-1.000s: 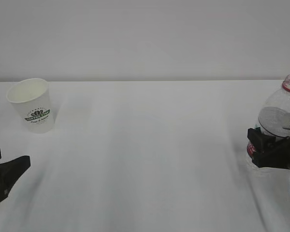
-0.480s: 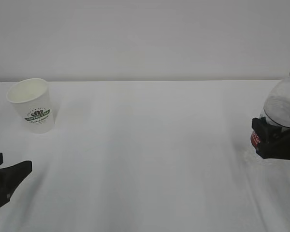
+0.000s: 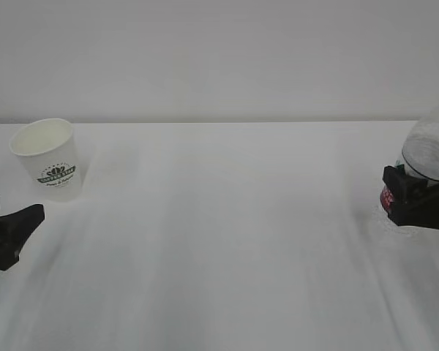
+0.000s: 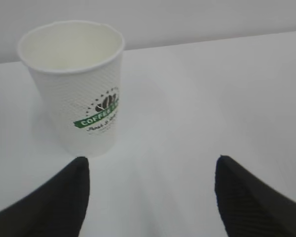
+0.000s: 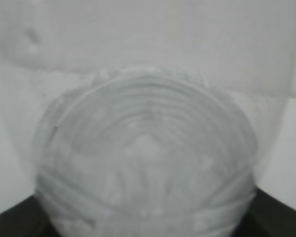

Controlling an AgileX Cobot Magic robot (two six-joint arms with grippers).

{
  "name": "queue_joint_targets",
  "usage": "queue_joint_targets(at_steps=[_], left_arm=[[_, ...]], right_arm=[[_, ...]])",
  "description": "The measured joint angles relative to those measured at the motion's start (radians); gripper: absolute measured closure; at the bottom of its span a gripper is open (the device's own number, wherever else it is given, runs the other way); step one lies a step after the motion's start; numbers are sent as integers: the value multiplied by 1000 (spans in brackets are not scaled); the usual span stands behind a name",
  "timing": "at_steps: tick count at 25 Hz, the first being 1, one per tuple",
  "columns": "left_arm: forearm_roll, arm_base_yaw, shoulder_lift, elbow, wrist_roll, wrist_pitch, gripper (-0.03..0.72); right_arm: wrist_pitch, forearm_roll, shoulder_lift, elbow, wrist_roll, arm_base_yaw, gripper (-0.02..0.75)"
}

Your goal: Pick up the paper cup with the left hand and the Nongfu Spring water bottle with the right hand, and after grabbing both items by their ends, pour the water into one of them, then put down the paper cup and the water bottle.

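Black left hand (image 3: 7,227) has edged nearer the paper cup (image 3: 51,159).

Left hand (image 3: 7,227) jaws apart; right hand (image 3: 413,205) gripping.

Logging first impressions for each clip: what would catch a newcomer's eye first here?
Probably the paper cup, standing upright and alone at the far left of the white table, its dark green logo facing out. The left tool sits open just in front of it, not touching. At the right edge, the right tool is closed around the clear water bottle.
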State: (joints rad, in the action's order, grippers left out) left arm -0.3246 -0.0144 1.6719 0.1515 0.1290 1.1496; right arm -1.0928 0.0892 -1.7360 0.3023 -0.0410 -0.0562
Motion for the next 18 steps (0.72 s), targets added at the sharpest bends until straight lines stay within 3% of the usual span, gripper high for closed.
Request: queue_joint_targets(at_steps=[10,15,18], left_arm=[[69,2,44,2,-30,0,7],[103,10,52,13,-31,0,15],[101,49,52,38,-26,0,44]], right_arm=[[0,-2,0,0,2,0,253],[0,-2,0,0,2,0,253],[0,3,0,0,2,0,253]])
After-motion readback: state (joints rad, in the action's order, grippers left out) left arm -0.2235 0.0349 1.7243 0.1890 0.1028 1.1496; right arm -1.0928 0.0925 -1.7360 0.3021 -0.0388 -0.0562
